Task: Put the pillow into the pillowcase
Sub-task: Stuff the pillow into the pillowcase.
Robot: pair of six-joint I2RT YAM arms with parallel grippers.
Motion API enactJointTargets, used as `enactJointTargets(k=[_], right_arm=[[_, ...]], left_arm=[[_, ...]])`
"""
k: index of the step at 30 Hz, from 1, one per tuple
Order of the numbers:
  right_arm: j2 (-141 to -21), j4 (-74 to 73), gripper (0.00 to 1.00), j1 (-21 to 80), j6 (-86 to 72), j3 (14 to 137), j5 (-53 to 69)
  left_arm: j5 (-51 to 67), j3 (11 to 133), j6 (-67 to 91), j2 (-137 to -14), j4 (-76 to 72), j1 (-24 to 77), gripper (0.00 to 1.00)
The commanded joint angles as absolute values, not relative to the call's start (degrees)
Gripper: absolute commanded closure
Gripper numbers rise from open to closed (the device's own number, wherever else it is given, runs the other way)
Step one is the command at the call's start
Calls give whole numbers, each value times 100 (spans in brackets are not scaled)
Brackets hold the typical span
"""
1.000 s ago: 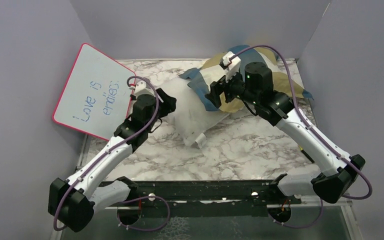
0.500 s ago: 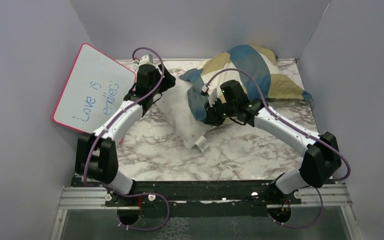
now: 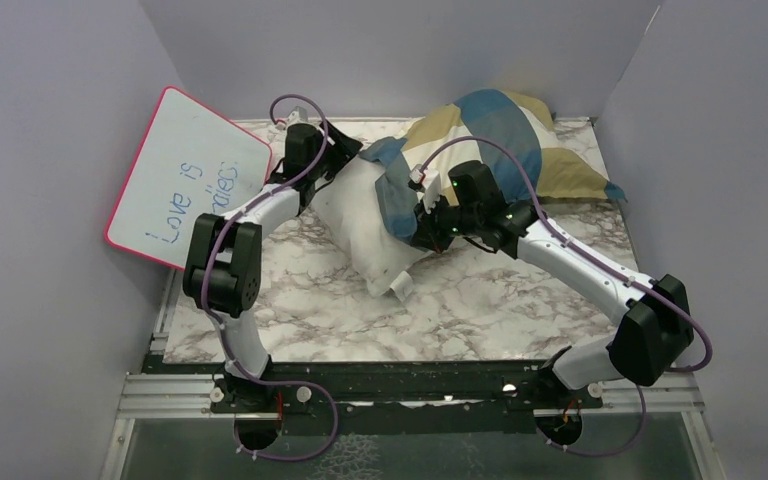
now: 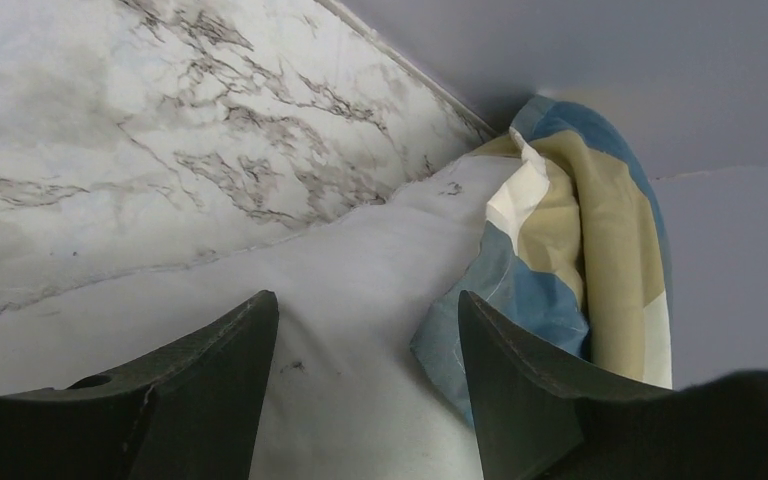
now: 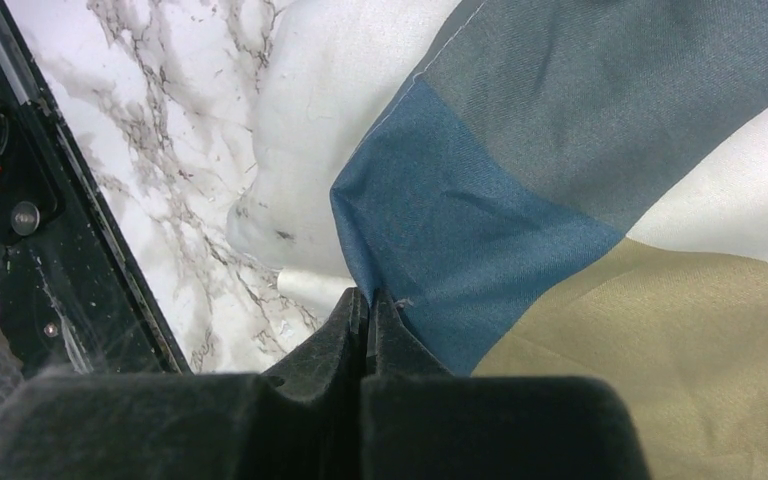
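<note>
Lavender walls close in a marble-patterned table (image 3: 480, 300), with a pink-rimmed whiteboard (image 3: 185, 180) leaning at the left. The left arm stretches far forward, elbow folded high, wrist dipped to the pillow's left flank. The left gripper (image 4: 365, 310) stands parted, its 2 fingers straddling bare white fabric and gripping nothing. The pillow (image 3: 370, 225) lies mid-table, its near end uncovered and its far end under the pillowcase (image 3: 520, 130), which bunches toward the back right corner. The right arm reaches in low from the right, and the right gripper (image 5: 365, 300) is clamped tight, seemingly on the blue hem corner of the case. Both pieces look light, soft and yielding. The case is limp and probably slick, so a pinch at the hem suits it. The plump pillow likely needs a deep bite into its bulk or a push at its bare near end.
</note>
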State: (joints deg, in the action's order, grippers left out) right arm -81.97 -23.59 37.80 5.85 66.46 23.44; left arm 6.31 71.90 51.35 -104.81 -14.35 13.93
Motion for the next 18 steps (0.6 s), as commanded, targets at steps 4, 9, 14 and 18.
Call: enactJointTargets(k=[4,9,14,18], right_arm=[[-8192,-2211,100,3806,484,6528,2466],[-8211,-2194,100,3806,475,6498,2482],[-8218,-2156,100,3807,457,6455,2469],[-8210,-2137,100,3810,439,6438,2470]], left_arm=[[1516,7417,6093,-10983,-2162,1406,38],[1634,7480,6225,-11029,-2334,1424,42],[1873,7622,6328,-11002,-2378,1441,44],[1591,7490,6074,-10837,-2337,1483,60]])
